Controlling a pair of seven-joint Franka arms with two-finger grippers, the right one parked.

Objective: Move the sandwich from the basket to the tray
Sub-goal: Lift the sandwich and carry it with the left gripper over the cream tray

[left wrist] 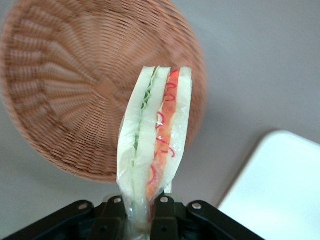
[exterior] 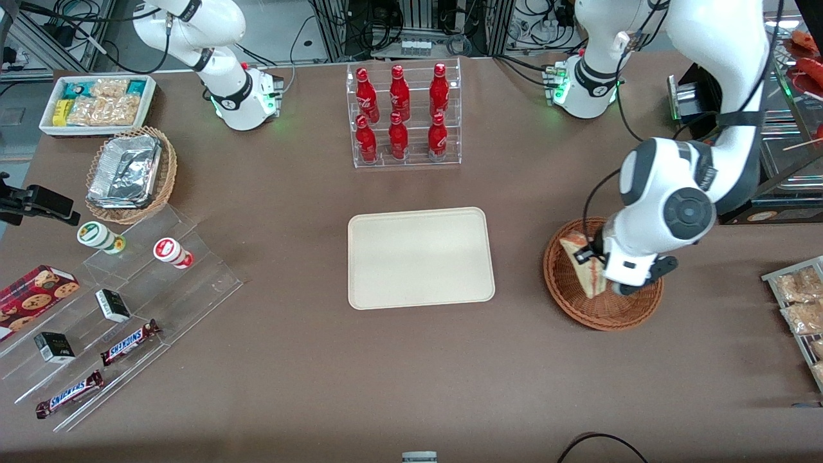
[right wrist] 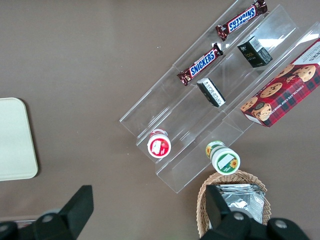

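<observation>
Brown tabletop carries the round reddish-brown woven wicker basket (exterior: 601, 299) at the working arm's end, with the left arm's gripper (left wrist: 145, 212) over it — jaws pinching the triangular clear-wrapped sandwich of pale bread with red-orange filling (left wrist: 155, 150) by one narrow corner, so it stands clear of the weave, apparently for carrying to the flat cream-beige plastic tray (exterior: 421, 257) nearby — empty
</observation>
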